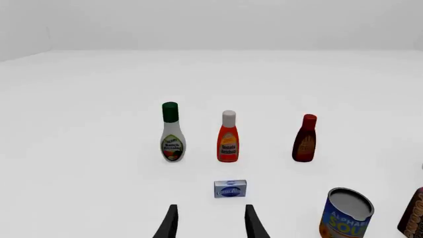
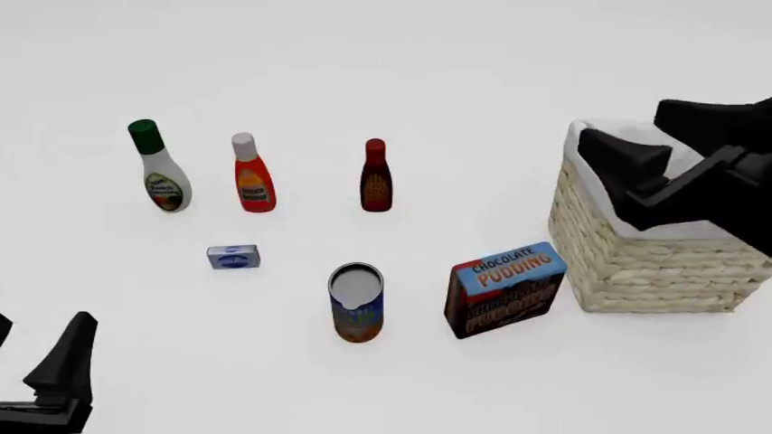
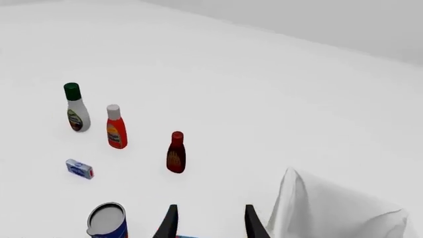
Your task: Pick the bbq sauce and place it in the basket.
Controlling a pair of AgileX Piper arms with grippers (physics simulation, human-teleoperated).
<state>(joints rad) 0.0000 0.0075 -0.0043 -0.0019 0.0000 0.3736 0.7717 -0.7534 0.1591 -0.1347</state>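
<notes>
The bbq sauce (image 2: 375, 175), a slim dark red-brown bottle with a red cap and an orange-yellow label, stood upright on the smooth white table (image 2: 386, 72), untouched and well apart from both my claws. To its left stood a brighter orange-red bottle (image 2: 252, 174) with a white cap and a waisted white bottle (image 2: 159, 167) with a green cap, all three in a row. Nearer me lay a small blue box (image 2: 231, 257), a round soup can (image 2: 356, 302) with a grey metal top, and a brown and blue pudding box (image 2: 504, 288), tilted back. The basket (image 2: 639, 253), square, pale straw wicker lined with white cloth, sat at the right.

My right claw (image 3: 209, 223) hung above the basket's near side, its dark tapered fingers apart and empty. My left claw (image 1: 209, 223) waited low at the near left corner, fingers likewise spread, pointed toward the blue box and the bottles beyond.
</notes>
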